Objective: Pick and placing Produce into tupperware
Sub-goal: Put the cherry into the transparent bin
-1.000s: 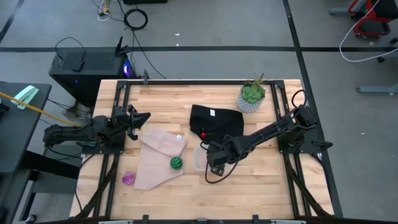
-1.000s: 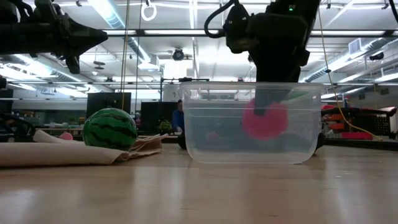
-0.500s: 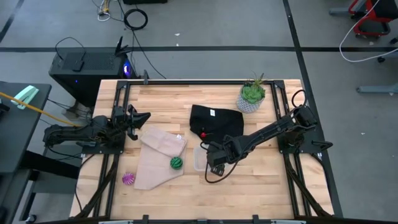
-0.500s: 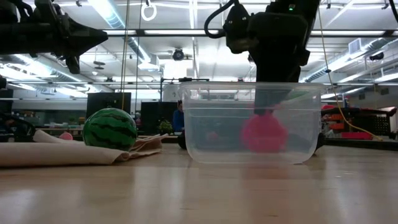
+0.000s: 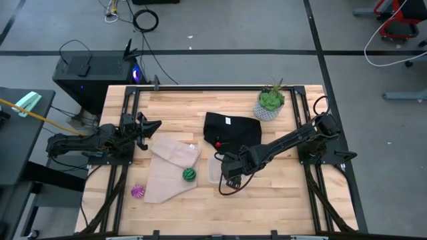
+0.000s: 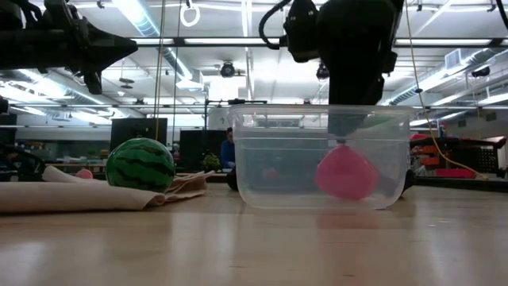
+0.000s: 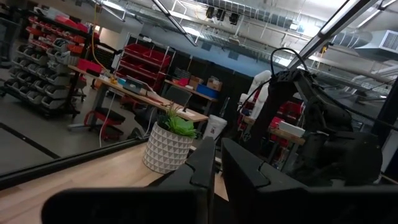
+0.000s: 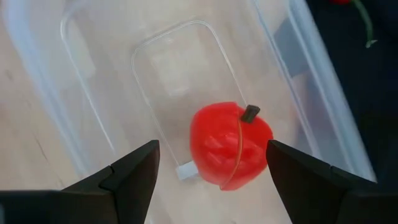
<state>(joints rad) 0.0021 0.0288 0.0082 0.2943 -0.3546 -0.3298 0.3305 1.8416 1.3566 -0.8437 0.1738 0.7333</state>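
The red produce piece [image 8: 230, 145] lies on the floor of the clear tupperware [image 8: 81, 93], free of any grip, with its dark stem up. The right gripper [image 8: 211, 168] hangs directly above it, fingers [image 8: 134, 171] spread wide and released to either side. On the table the tupperware [image 5: 213, 169] sits near centre, touching the black cloth [image 5: 230, 129] at its 12 o'clock. At its 9 o'clock the striped green ball [image 5: 189, 175] rests on the beige cloth [image 5: 167, 170]; the purple ribbed ball [image 5: 137, 192] lies just off that cloth's 8 o'clock edge. The left gripper [image 5: 152, 125] waits at the table's 9 o'clock edge, fingers clenched on nothing. The potted plant [image 5: 270, 102] stands at 1 o'clock. No readable writing shows anywhere.
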